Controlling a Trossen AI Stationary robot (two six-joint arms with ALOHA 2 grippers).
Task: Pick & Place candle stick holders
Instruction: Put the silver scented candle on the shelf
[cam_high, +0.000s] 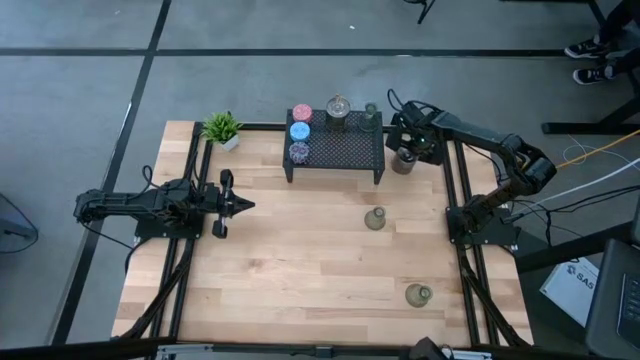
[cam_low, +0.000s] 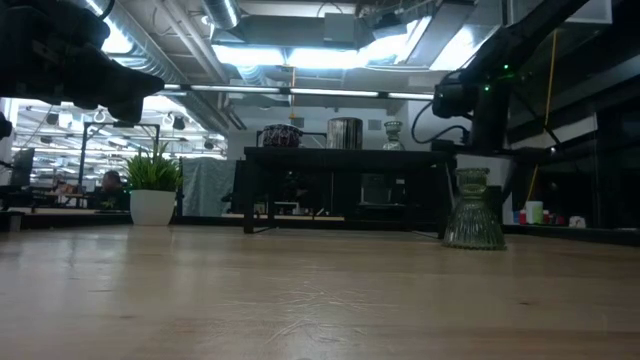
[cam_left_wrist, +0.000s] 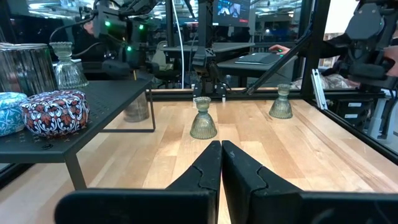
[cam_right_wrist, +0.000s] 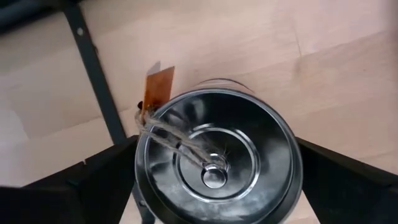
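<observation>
A shiny silver holder (cam_right_wrist: 214, 162) with a twine and a brown tag stands on the table by the black mesh rack's right end (cam_high: 403, 164). My right gripper (cam_high: 405, 150) is open above it, one finger on each side (cam_right_wrist: 214, 186). On the rack (cam_high: 335, 150) stand pink (cam_high: 303, 113), light blue (cam_high: 300, 131), speckled dark blue (cam_high: 299, 151), silver (cam_high: 338, 108) and olive-grey (cam_high: 371, 112) holders. Two olive-grey holders stand on the table (cam_high: 375, 219), (cam_high: 418, 294). My left gripper (cam_high: 245, 205) is shut and empty at the left. My right gripper comes from above, pointing down, with its fingers (cam_right_wrist: 93, 180) close beside two opposite sides of the silver holder's wall (cam_right_wrist: 140, 168). Whether they touch it, I cannot tell. The holder stands upright on the table.
A small green potted plant (cam_high: 222, 128) stands at the table's far left corner. The rack's legs (cam_right_wrist: 93, 68) stand close by the silver holder. Black frame rails run along the table's left and right sides (cam_high: 460, 200). Bare wood lies in the middle and near part (cam_high: 300, 270).
</observation>
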